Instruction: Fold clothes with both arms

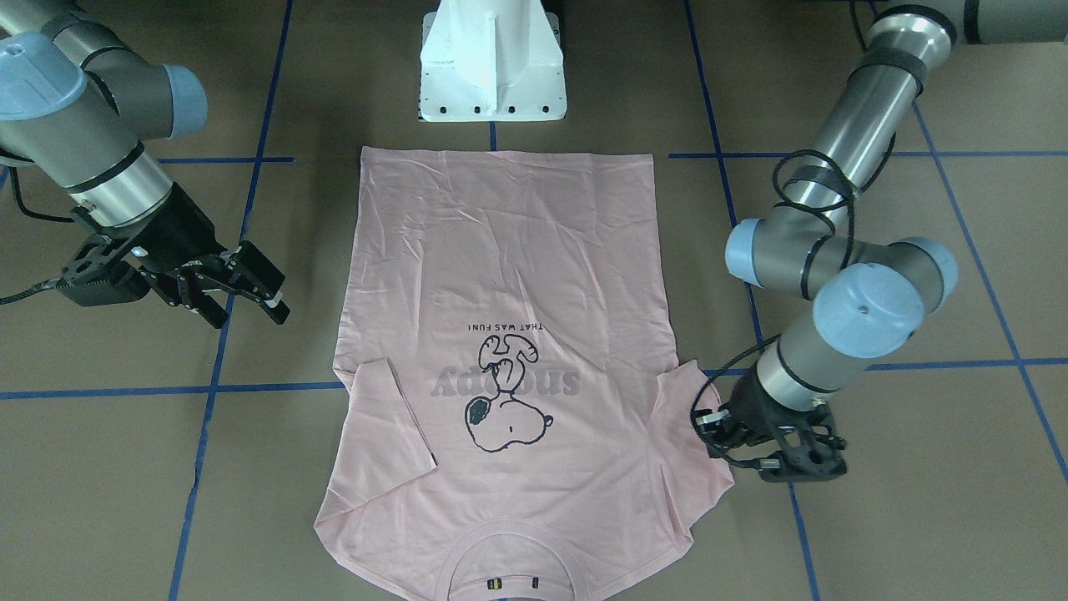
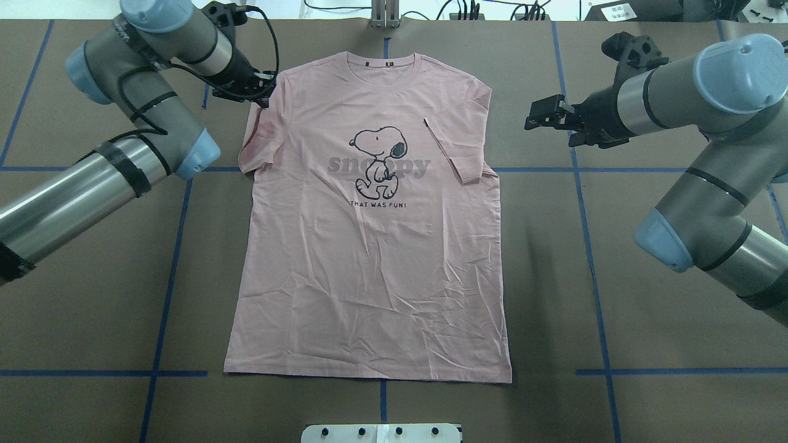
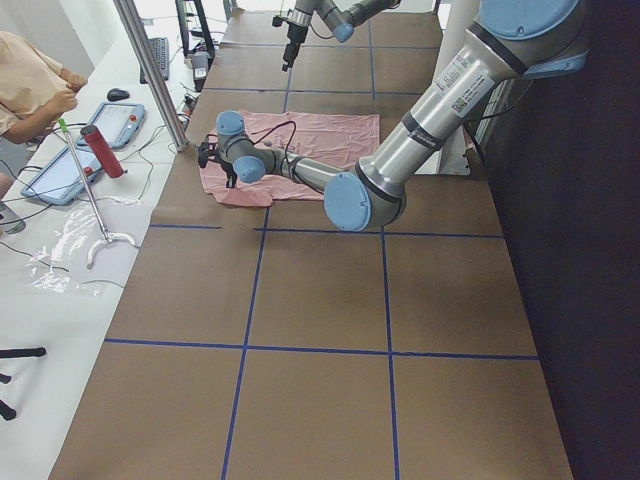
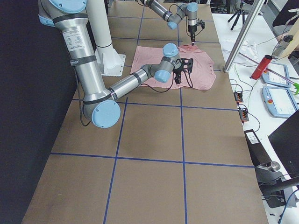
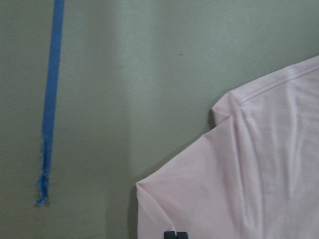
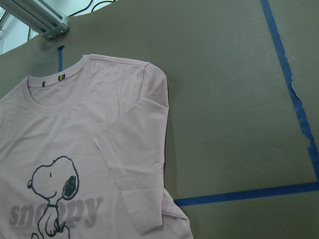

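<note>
The pale pink T-shirt lies flat on the brown table, print side up, between the two arms, with its collar on the side far from the robot's base. The right-hand sleeve is folded inward over the chest. The left gripper is lifting the edge of the left-hand sleeve, its fingertips pressed together on the cloth. The right gripper hangs over the table near the shirt, fingers spread apart, holding nothing.
</note>
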`<state>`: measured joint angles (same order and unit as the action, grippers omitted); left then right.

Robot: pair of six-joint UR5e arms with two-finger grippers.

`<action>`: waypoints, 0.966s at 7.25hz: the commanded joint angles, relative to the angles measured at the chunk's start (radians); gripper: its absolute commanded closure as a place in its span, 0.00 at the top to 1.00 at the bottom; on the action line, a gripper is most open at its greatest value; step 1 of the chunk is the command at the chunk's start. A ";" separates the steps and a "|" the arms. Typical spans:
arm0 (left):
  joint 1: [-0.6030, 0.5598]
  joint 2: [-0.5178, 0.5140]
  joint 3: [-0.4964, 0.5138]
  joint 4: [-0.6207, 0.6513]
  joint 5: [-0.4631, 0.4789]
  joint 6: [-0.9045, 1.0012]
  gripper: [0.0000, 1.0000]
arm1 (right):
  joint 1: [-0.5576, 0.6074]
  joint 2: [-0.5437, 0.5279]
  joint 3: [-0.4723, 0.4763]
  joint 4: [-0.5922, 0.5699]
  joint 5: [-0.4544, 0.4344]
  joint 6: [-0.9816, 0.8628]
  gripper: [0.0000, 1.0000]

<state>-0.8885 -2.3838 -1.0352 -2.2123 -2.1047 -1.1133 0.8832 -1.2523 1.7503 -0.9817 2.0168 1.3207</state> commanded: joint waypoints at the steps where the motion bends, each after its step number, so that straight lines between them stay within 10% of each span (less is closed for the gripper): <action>1: 0.068 -0.058 0.033 -0.010 0.064 -0.094 0.00 | -0.001 0.002 -0.003 0.000 -0.001 0.000 1.00; 5: 0.072 -0.115 0.182 -0.147 0.175 -0.102 0.00 | -0.012 0.001 -0.003 0.000 -0.007 0.002 1.00; 7: 0.074 -0.089 0.131 -0.153 0.172 -0.102 0.86 | -0.020 0.007 -0.003 -0.003 -0.010 0.009 1.00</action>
<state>-0.8151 -2.4884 -0.8716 -2.3587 -1.9340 -1.2142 0.8677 -1.2500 1.7472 -0.9825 2.0077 1.3243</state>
